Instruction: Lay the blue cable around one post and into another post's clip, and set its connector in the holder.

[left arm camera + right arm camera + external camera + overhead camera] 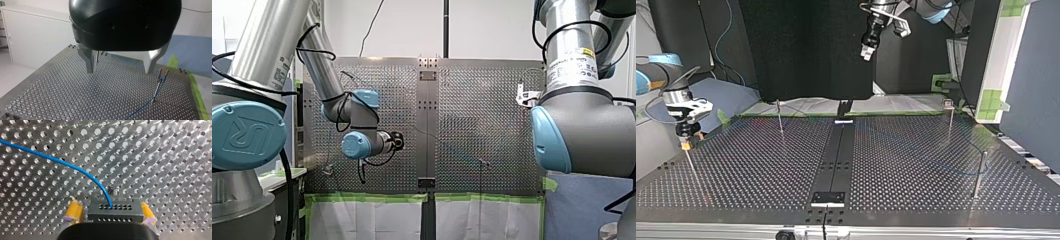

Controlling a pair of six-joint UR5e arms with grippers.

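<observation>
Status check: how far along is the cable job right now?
Looks done: the blue cable runs up to the clip post, and its end sits in the grey block. In hand: my right gripper straddles that block, jaws seemingly open; my left gripper hangs open above. Left: back the right arm off; the wrap around the other post isn't verifiable.

Seemingly "UR" on blue joint cap (249, 135)
</observation>
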